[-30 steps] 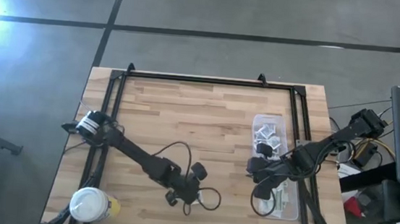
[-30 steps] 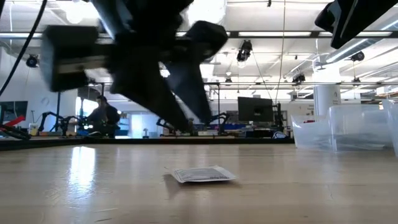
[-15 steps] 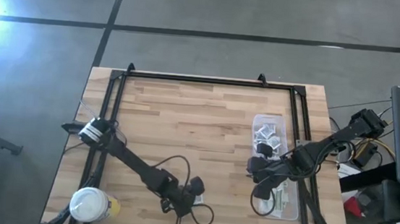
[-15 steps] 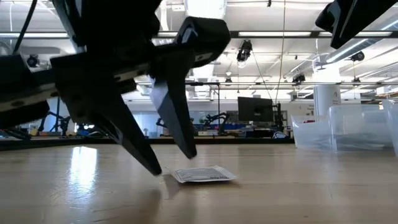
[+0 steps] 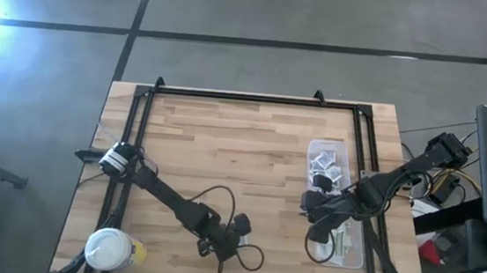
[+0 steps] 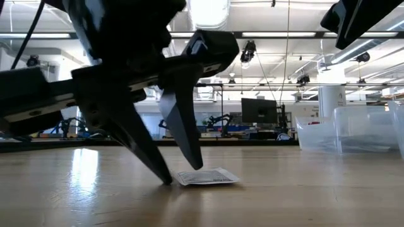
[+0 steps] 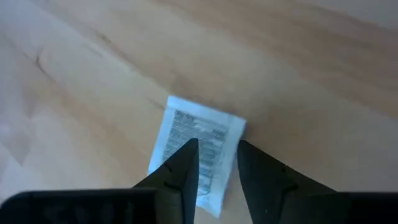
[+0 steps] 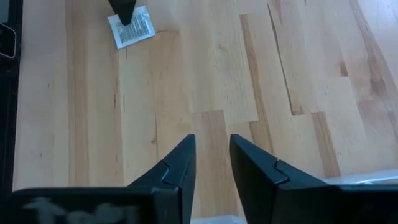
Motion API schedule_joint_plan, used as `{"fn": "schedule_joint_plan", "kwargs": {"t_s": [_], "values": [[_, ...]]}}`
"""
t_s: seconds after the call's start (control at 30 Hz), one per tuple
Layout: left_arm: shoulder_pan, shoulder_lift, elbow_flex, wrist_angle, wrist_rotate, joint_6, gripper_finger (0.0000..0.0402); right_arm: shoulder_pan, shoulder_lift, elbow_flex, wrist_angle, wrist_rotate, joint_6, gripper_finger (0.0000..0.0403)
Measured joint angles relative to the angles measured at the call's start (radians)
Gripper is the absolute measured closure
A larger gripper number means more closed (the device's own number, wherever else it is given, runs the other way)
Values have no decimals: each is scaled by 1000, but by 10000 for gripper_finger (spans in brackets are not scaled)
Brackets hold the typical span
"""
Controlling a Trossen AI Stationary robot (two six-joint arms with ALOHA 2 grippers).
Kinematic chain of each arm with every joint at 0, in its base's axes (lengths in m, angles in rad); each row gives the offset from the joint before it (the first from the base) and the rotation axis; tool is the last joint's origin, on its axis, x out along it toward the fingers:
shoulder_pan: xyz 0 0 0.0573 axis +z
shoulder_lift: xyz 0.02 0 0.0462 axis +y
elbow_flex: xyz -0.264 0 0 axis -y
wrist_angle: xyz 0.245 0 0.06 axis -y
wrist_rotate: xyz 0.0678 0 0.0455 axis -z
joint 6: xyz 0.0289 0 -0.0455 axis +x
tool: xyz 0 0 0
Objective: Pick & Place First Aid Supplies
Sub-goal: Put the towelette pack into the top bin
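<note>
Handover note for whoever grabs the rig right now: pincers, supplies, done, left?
Left pincer: open, fingertips down at the table, straddling a lone square white packet near the front edge of the table. Not gripped.
Right pincer: open, empty, hovering over bare wood beside the clear tubs on the right side.
Supplies: several packets lie in those tubs; the lone packet is flat on the wood.
Done: nothing in hand.
Left: probably close on the lone packet, lift it and carry it to a tub.
</note>
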Motion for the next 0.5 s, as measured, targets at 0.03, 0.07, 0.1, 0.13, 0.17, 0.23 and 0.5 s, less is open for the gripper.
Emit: {"fn": "schedule_joint_plan", "kwargs": {"t_s": [0.03,0.07,0.1,0.13,0.17,0.23,0.5], "values": [[6,0,0,0,0,0,294,0,0,0,0,0,2,305],[10,1,0,-1,0,0,300,0,0,0,0,0,2,304],[13,1,-1,-2,-1,0,308,0,0,0,1,0,2,303],[14,1,-1,-3,-4,0,316,0,0,0,1,0,3,303],[14,2,-1,-5,-5,0,325,0,0,0,1,0,3,303],[15,2,-2,-8,1,1,345,0,0,0,2,0,3,304],[16,3,-3,-11,6,-51,398,1,0,0,12,-25,6,320]]}}
